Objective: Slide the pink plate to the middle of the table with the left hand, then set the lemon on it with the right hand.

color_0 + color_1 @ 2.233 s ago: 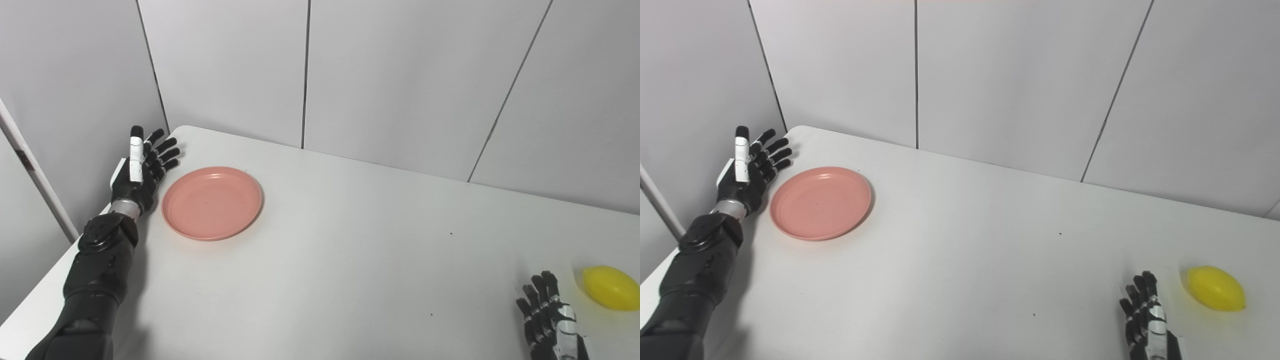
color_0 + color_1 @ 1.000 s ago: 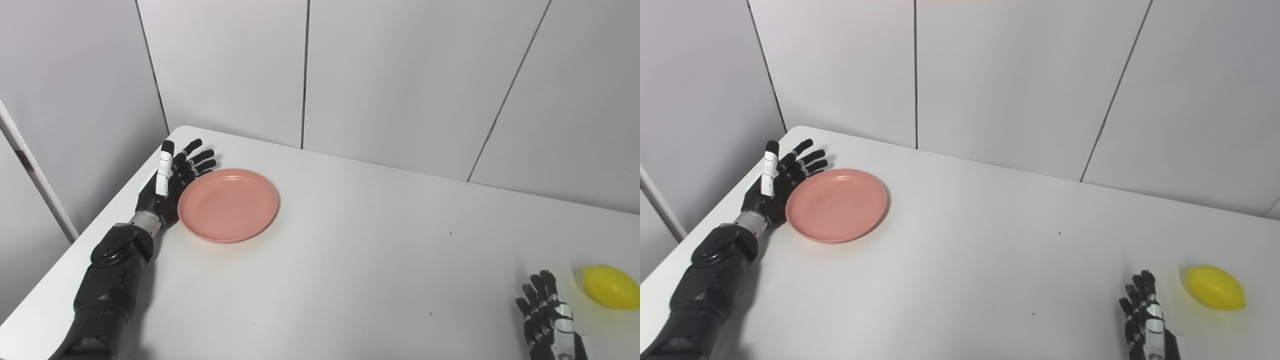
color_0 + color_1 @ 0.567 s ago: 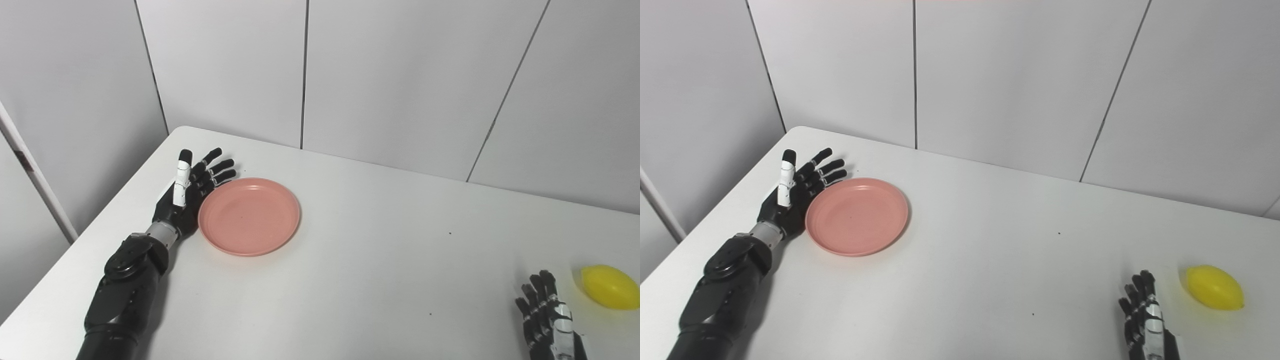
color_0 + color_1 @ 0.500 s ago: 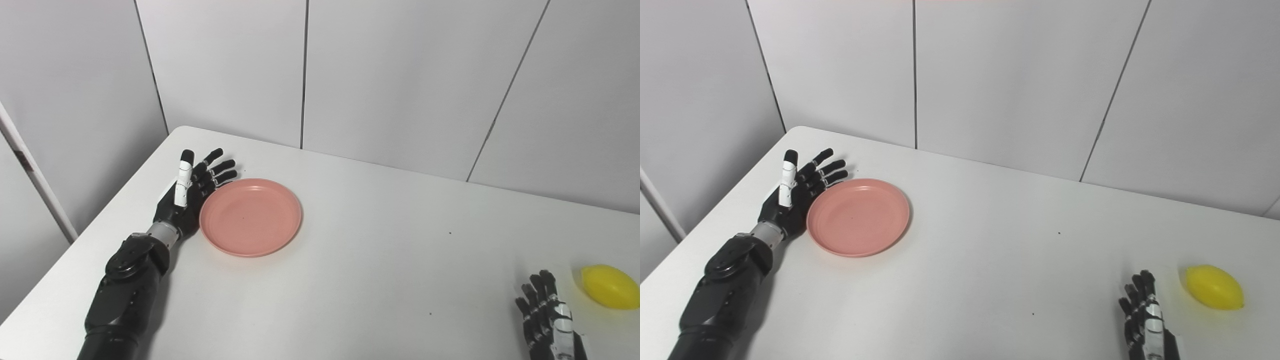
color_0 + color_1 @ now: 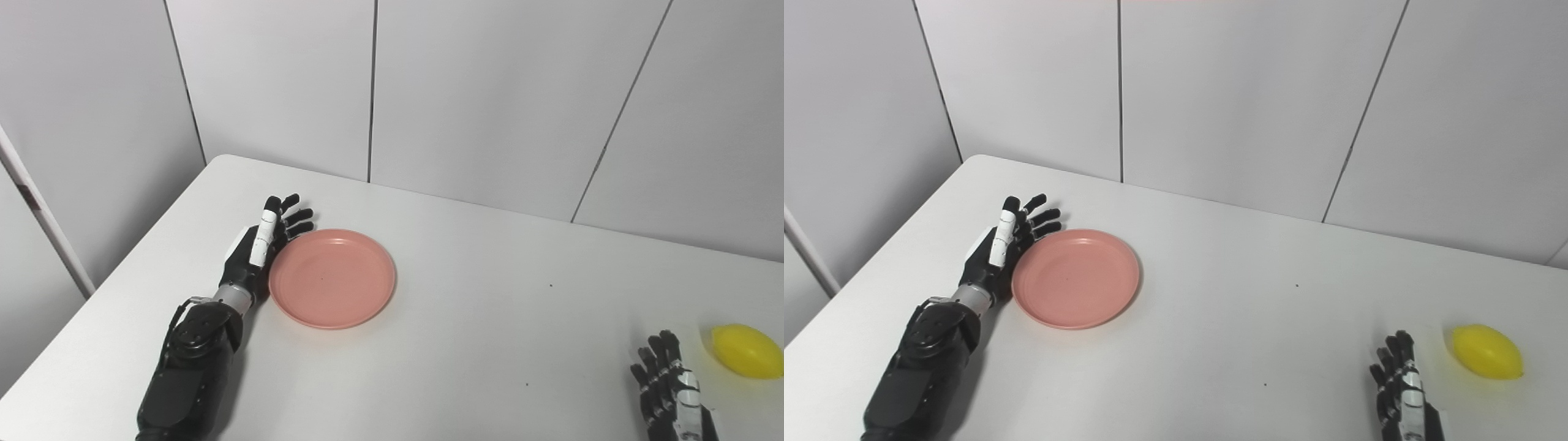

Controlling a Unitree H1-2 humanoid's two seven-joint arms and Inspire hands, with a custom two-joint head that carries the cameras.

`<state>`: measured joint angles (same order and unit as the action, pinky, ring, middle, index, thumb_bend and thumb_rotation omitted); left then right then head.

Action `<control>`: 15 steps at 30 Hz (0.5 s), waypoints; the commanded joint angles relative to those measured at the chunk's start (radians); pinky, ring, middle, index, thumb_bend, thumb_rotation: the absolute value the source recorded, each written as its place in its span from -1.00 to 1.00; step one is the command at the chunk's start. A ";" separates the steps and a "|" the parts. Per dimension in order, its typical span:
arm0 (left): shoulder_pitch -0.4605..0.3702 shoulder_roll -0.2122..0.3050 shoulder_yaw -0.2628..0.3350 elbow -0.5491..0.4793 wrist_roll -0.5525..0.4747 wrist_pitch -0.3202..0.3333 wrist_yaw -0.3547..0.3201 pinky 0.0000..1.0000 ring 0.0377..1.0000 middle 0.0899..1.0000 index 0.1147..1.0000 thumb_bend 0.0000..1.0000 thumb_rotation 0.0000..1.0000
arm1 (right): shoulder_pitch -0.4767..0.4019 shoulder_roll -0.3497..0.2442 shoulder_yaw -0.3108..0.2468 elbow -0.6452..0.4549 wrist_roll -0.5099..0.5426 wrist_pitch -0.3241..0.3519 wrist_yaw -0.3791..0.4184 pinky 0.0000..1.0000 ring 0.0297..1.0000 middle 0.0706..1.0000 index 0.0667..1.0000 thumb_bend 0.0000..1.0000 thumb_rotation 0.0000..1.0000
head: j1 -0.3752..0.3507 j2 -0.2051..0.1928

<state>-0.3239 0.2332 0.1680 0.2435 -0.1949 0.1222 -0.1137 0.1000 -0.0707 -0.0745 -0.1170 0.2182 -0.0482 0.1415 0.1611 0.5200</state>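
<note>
- The pink plate (image 5: 332, 278) is a round, shallow dish with a low raised rim and a matte, plastic-looking surface; it lies flat on the left half of the table (image 5: 465, 343), short of the middle.
- The table is smooth, matte white with a rounded far-left corner, backed by plain grey wall panels (image 5: 490, 92) split by thin dark seams.
- The left hand (image 5: 260, 248) is black and jointed, with a white strip along its upper finger. It stands on edge against the plate's left rim, fingers straight and slightly fanned toward the far side, holding nothing.
- The lemon (image 5: 1487, 351) is a glossy yellow oval with pointed ends, lying on the table near the right edge, well apart from the plate.
- The right hand (image 5: 1402, 392) rests low at the near right, just left of the lemon and not touching it. Its fingers are extended and apart, though the palm is cut off by the frame, so this reads only from the fingers.
- The right eye view shows the lemon whole with bare table beyond it; the left eye view crops its right tip at the picture edge.
- Both eye views show a pale slanted post (image 5: 43, 226) at the far left.
</note>
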 commanded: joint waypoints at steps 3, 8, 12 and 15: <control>-0.020 -0.039 -0.013 -0.048 0.016 0.065 0.045 0.67 0.67 0.65 0.71 0.64 1.00 | 0.032 0.040 0.019 0.047 0.011 -0.022 0.000 1.00 1.00 1.00 1.00 0.43 1.00 | -0.001 0.003; -0.014 -0.062 -0.026 -0.085 0.015 0.110 0.057 0.81 0.75 0.71 0.77 0.53 1.00 | 0.030 0.046 0.019 0.047 0.006 -0.028 -0.003 1.00 0.99 0.98 1.00 0.45 1.00 | -0.004 0.003; -0.009 -0.070 -0.041 -0.098 0.025 0.128 0.059 0.78 0.73 0.68 0.78 0.50 1.00 | 0.029 0.046 0.021 0.048 0.000 -0.032 -0.002 1.00 1.00 1.00 1.00 0.46 1.00 | -0.006 0.005; -0.005 -0.076 -0.052 -0.103 0.031 0.136 0.054 0.77 0.72 0.67 0.79 0.46 1.00 | 0.028 0.047 0.021 0.045 -0.002 -0.027 -0.003 1.00 1.00 1.00 1.00 0.48 1.00 | -0.008 0.006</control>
<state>-0.3241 0.1707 0.1388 0.1570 -0.1676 0.2348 -0.0445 0.0991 -0.0601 -0.0733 -0.1181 0.2105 -0.0483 0.1391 0.1519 0.5261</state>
